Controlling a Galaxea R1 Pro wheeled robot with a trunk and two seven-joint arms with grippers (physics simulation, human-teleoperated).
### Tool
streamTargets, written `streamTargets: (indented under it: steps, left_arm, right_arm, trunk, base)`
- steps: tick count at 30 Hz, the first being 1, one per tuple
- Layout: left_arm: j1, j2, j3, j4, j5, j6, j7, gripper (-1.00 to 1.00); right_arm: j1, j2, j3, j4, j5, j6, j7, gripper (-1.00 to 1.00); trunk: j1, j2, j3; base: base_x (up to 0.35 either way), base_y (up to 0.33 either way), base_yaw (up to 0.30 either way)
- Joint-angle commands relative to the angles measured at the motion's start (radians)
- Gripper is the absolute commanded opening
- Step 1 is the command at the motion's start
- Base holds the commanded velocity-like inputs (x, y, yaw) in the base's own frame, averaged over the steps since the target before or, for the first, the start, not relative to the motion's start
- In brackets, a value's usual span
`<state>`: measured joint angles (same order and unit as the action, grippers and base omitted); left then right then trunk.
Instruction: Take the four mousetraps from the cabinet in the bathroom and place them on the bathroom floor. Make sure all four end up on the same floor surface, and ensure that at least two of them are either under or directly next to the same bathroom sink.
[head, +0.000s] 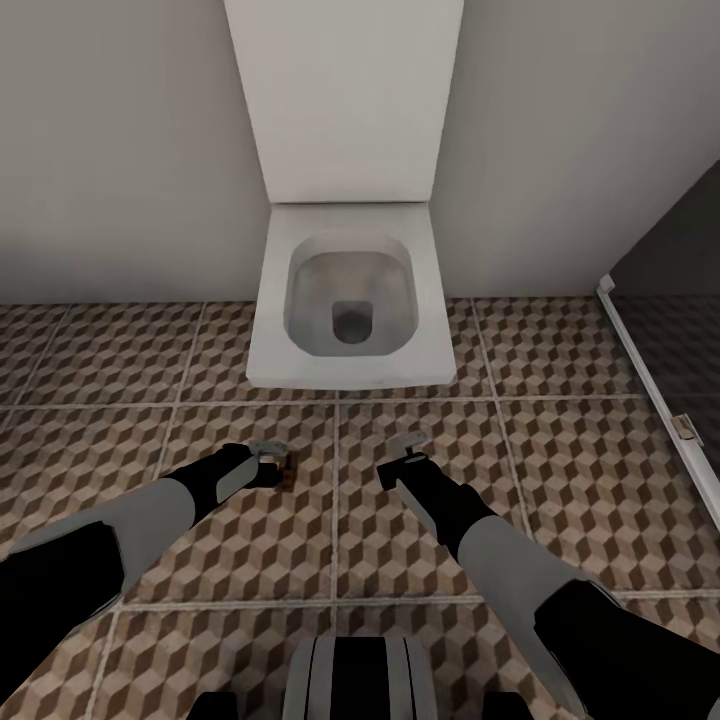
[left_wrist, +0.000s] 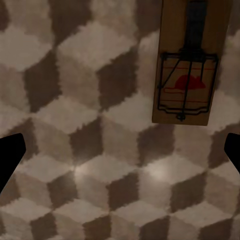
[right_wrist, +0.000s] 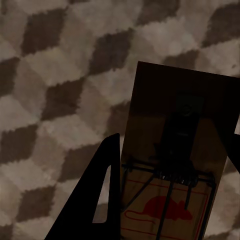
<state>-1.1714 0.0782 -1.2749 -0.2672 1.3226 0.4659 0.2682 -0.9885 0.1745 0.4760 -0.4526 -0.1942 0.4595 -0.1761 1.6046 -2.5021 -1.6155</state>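
Note:
One mousetrap (left_wrist: 185, 75), a small wooden board with dark wire and a red spot, lies flat on the cube-patterned bathroom floor (left_wrist: 90, 100). In the head view this mousetrap (head: 289, 470) rests just beside my left gripper (head: 275, 460). The left gripper (left_wrist: 121, 150) is open, its fingertips (left_wrist: 10, 155) wide apart and clear of the trap. My right gripper (head: 403, 458) hovers low over the bathroom floor (head: 560, 470), shut on a second mousetrap (right_wrist: 175, 165) that sits between its fingers (right_wrist: 102, 200). The cabinet and the sink are out of view.
A white toilet (head: 350, 300) with a tall white panel (head: 345, 100) behind it stands against the wall straight ahead. A dark glass partition with a white frame (head: 650, 380) runs along the right. My own base (head: 360, 680) is at the near edge.

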Motion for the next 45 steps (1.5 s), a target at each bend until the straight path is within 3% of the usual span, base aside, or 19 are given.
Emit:
streamTargets:
  steps: [1,33,45]
  left_arm:
    - [-0.001,0.002,-0.006,-0.005,0.01,0.002,0.009,1.0]
    - [-0.001,0.006,-0.006,-0.006,0.01,0.004,0.008,1.0]
    - [-0.001,0.006,-0.006,-0.006,0.01,0.004,0.008,1.0]
  right_arm:
    - [-0.001,0.0,0.006,0.0,-0.012,0.003,-0.009,-1.0]
    - [-0.001,-0.004,0.007,-0.014,-0.013,-0.028,-0.003,-1.0]
    - [-0.001,-0.004,0.006,-0.014,-0.013,-0.033,-0.003,-1.0]
  trunk:
    - [0.0,0.0,-0.001]
    - [0.0,0.0,-0.001]
    - [0.0,0.0,-0.016]
  base:
    - [0.0,0.0,0.0]
    - [0.0,0.0,0.0]
    - [0.0,0.0,0.0]
